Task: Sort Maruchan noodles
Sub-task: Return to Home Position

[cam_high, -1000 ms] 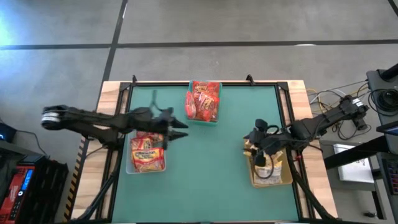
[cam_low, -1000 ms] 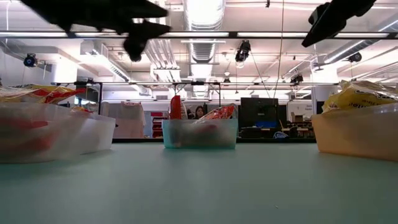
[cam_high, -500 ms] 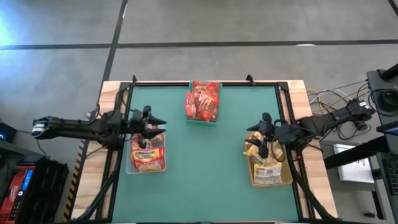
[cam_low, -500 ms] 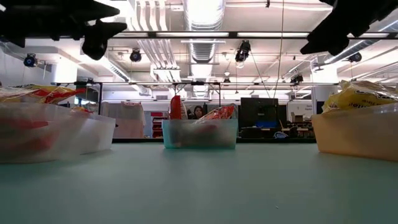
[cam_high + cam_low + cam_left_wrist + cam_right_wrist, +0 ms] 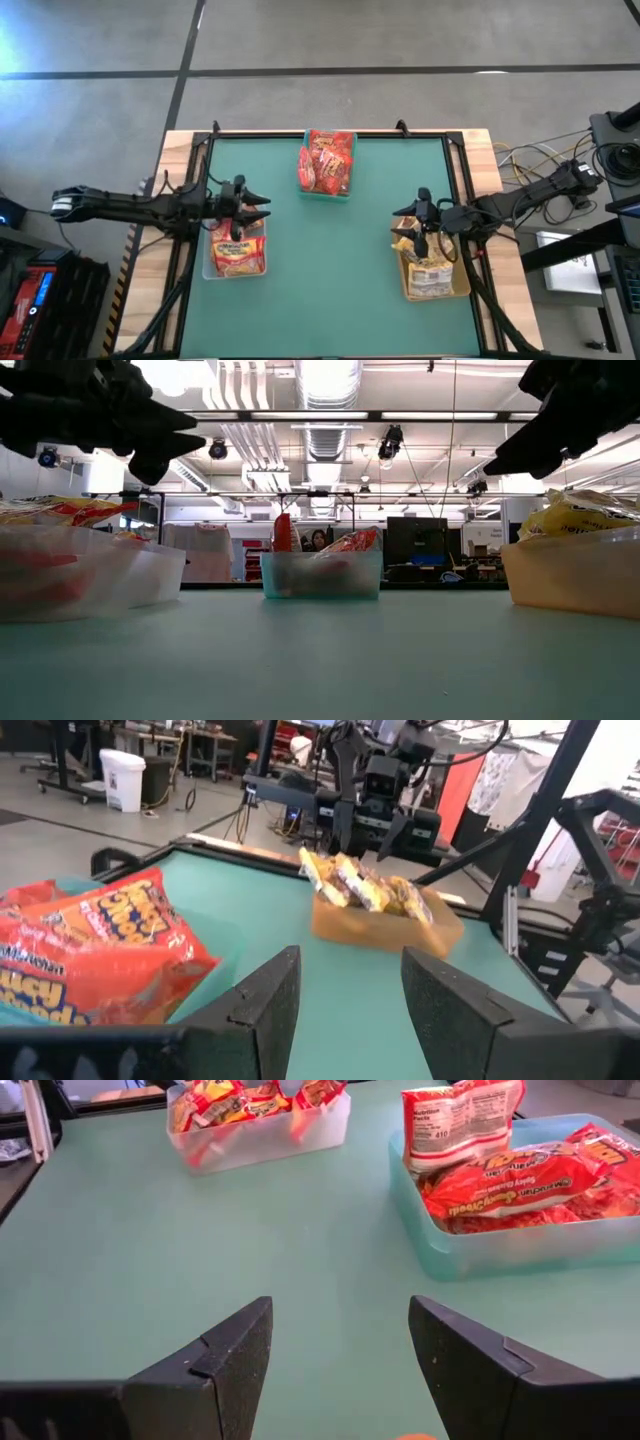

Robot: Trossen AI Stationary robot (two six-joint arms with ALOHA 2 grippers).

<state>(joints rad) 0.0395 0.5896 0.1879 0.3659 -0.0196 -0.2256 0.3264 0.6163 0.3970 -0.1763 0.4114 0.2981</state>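
Note:
The Maruchan noodles lie sorted in three bins. Red-and-yellow packets fill the clear bin near the left edge. Red packets sit in the teal bin at the far middle, and yellow packets in the tan bin on the right. My left gripper hovers over the clear bin's far end, open and empty. My right gripper hovers over the tan bin's far left corner, also open and empty.
The green table top lies bare between the three bins. Black rails run along the table's sides. Cables and equipment sit beyond the right edge. In the low view both arms hang high above the table, left gripper, right gripper.
My left gripper has drawn back from over the open table toward the left edge and now hangs over the clear bin, somewhat lower. My right gripper has sunk a little over the tan bin. No packet has moved.

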